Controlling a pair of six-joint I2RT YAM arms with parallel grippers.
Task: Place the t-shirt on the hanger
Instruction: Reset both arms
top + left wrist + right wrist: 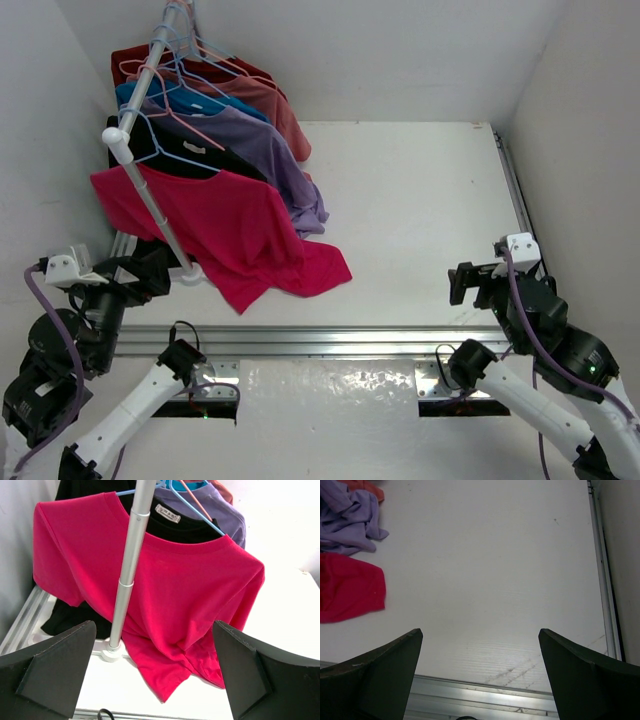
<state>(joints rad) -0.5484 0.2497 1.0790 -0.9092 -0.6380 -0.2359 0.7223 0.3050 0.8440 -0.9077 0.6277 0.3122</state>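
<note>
The magenta-red t-shirt [220, 220] hangs at the front of the rack, its lower hem resting on the white table; it also shows in the left wrist view [185, 595] and in the right wrist view [350, 587]. A light-blue wire hanger [202, 517] runs into its neck opening; most of it is hidden inside the cloth. In the top view a blue wire [150, 128] hooks on the rail. My left gripper [150, 272] [155, 675] is open and empty, just in front of the shirt. My right gripper [470, 285] [480, 675] is open and empty at the right, over bare table.
The silver rack pole [127, 575] stands on a white base [190, 272] in front of the shirt. Behind it hang a black shirt [190, 155], a purple shirt [270, 150], a salmon shirt [275, 105] and a dark red shirt [150, 60] on pink and blue hangers. A metal rail [330, 340] lines the near edge.
</note>
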